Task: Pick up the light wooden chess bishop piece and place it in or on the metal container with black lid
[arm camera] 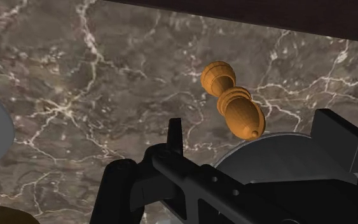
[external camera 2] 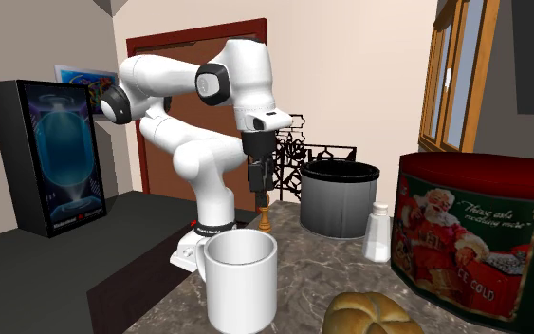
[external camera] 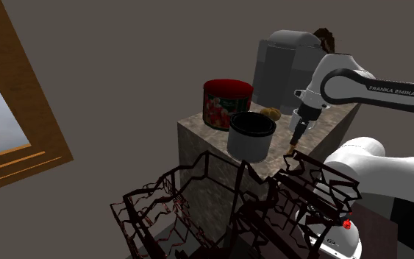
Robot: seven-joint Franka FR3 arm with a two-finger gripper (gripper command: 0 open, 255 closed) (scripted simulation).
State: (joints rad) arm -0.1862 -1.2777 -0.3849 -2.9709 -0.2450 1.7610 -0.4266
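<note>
- Marble countertop point(external camera 2: 317, 270): dark brown, white veining.
- White mug point(external camera 2: 241, 280) with a bread roll point(external camera 2: 374, 315) beside it.
- White salt shaker point(external camera 2: 377, 232) between the grey black-rimmed container point(external camera 2: 339, 197) and the red Santa-print tin point(external camera 2: 473, 237).
- Light wooden bishop point(external camera 2: 266, 216), standing upright near the container.

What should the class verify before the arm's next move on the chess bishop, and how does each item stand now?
1. Bishop upright on the marble counter: ok.
2. Pincer above the bishop, fingers apart: ok.
3. Bishop gripped: not ok, nothing touches it.
4. Grey container standing beside the bishop, top open: ok.
5. Bishop centred between the fingers: cannot tell.
</note>
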